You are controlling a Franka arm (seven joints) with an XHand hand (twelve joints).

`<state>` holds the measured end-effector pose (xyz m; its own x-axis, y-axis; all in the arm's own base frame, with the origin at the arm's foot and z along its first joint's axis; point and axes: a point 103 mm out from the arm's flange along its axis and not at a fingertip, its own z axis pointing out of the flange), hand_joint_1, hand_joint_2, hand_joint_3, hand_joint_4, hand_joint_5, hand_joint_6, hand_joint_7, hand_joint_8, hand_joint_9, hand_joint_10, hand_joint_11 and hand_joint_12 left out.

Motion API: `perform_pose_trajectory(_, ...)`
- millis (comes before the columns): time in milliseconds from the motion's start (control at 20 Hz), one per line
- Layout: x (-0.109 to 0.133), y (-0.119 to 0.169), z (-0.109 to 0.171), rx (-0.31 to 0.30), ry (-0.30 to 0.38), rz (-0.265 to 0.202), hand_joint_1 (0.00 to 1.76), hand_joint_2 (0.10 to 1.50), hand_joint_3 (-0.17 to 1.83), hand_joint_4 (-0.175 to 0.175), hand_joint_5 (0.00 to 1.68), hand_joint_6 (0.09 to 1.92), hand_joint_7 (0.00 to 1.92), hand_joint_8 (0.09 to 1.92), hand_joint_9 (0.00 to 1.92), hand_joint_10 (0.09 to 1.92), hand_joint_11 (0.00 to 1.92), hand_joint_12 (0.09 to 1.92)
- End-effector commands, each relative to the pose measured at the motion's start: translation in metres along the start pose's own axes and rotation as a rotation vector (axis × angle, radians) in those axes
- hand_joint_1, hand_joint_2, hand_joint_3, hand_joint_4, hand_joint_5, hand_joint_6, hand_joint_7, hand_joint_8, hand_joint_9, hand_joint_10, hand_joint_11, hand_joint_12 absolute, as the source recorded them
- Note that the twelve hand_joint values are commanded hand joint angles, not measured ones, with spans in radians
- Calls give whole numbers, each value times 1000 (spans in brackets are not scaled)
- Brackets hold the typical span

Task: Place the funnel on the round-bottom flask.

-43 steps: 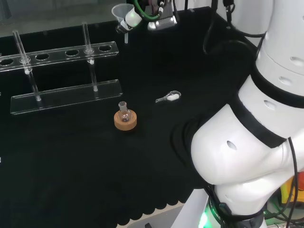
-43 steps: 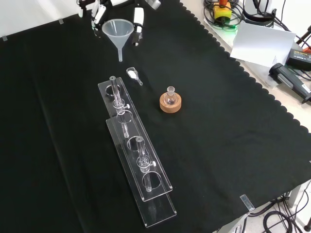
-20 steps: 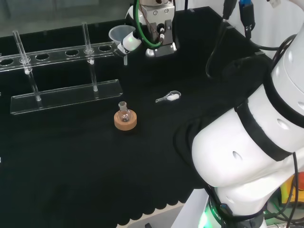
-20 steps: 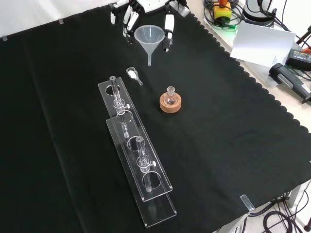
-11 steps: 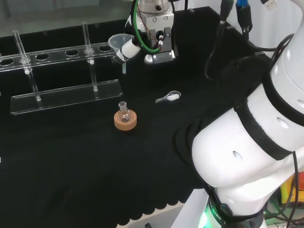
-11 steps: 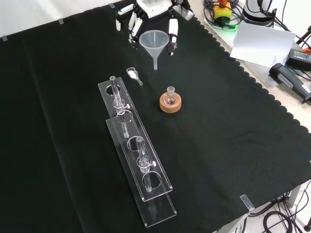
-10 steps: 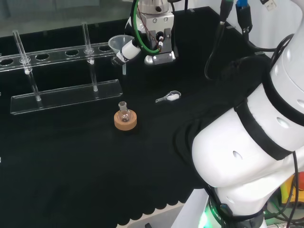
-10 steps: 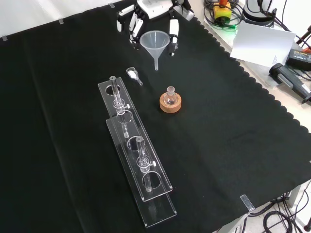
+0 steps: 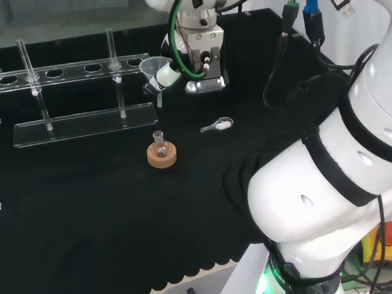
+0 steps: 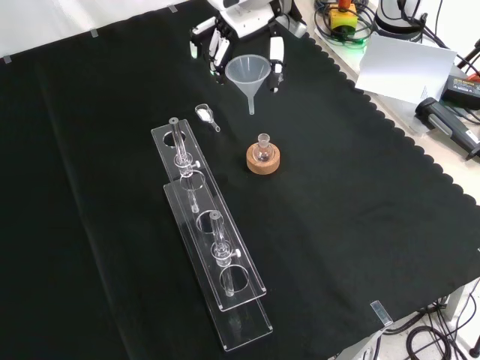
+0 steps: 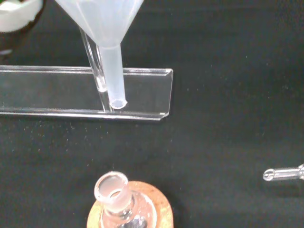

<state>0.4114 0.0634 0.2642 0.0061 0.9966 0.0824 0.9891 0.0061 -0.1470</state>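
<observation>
Since approx 2 s ago we see the hand [image 10: 241,21] has carried the funnel [image 10: 249,73] from the far cloth edge toward the flask [image 10: 263,148] on its cork ring [image 10: 263,161], spout not yet over neck, fingers curled round the funnel rim, holding it upright in air.

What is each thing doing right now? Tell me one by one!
Hand: curled round the funnel, in the air.
Funnel: held upright, spout down, not yet on the flask.
Flask: upright on its cork ring, mouth open.
Rack: standing, two tubes in it.
Scoop: lying on the cloth.
</observation>
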Motion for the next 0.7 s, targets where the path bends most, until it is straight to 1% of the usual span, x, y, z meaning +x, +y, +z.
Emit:
perform_pose_trajectory(50, 7, -5, 13, 18, 15, 7, 770, 559, 569, 126, 986, 660, 1295, 558, 929, 282, 0, 1173)
perform_pose_trajectory(400, 11, -7, 25, 45, 15, 14, 771, 558, 573, 126, 990, 658, 1297, 557, 930, 280, 0, 1174)
perform_pose_trajectory(700, 16, -11, 31, 64, 1, 0, 773, 558, 576, 126, 993, 656, 1299, 555, 930, 279, 0, 1174)
